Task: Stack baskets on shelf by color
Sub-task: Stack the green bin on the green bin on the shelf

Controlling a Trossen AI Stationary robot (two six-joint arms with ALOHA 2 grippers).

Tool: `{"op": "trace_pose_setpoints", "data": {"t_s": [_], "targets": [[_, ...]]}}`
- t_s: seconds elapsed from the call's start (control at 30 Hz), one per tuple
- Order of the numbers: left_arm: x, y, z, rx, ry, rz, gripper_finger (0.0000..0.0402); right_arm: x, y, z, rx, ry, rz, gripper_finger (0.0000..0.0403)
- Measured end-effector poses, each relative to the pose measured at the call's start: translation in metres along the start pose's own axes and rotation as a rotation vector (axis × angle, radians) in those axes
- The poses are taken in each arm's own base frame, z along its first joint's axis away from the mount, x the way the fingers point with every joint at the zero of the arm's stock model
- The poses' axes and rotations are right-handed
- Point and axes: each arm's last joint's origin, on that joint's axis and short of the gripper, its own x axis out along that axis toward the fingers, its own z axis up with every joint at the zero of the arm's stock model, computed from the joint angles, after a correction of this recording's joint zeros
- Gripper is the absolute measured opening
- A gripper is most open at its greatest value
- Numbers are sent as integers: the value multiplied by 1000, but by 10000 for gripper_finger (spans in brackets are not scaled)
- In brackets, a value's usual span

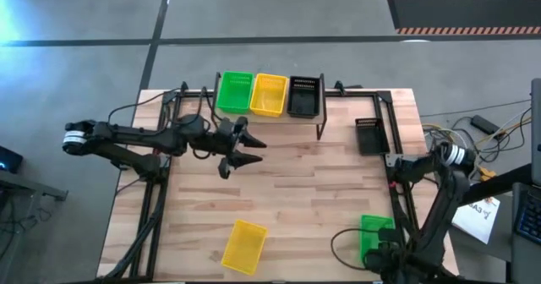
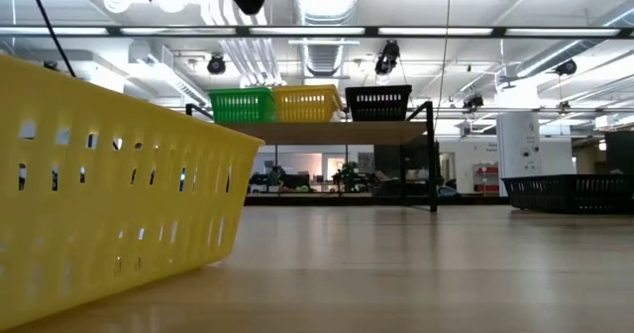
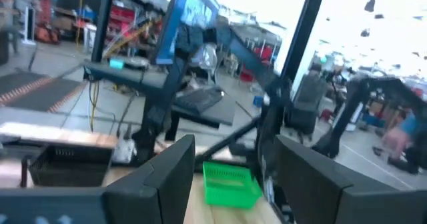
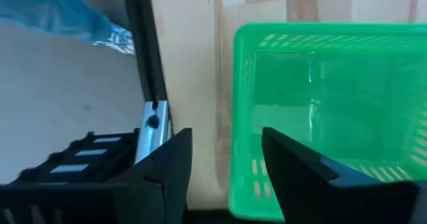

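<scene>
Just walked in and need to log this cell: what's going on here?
A two-armed robot is sorting baskets onto a shelf by colour. A green, a yellow and a black basket already sit side by side on it. Three are left on the table: a yellow one near the front, a black one beside the shelf, and a green one at the front right corner. The right gripper is open at that green basket's wall, gripping nothing. The left gripper hangs open in front of the shelf, empty.
</scene>
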Motion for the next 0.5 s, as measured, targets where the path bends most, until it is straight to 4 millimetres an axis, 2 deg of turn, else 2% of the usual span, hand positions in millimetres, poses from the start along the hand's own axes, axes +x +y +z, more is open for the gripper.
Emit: {"op": "trace_pose_setpoints", "data": {"t_s": [0.17, 0.27, 0.43, 0.5], "targets": [[-1, -11, 20, -1, -35, 37, 189, 26, 2, 0, -3, 22, -80, 143], [-8, -19, 31, -4, -38, 74, 189, 36, 3, 0, 2, 38, -112, 107], [-37, -32, 55, 18, 5, 193, 189, 31, 1, 3, 13, 34, -102, 22], [-52, -37, 62, 35, 45, 253, 189, 22, -2, 8, 4, 26, -81, 15]]}}
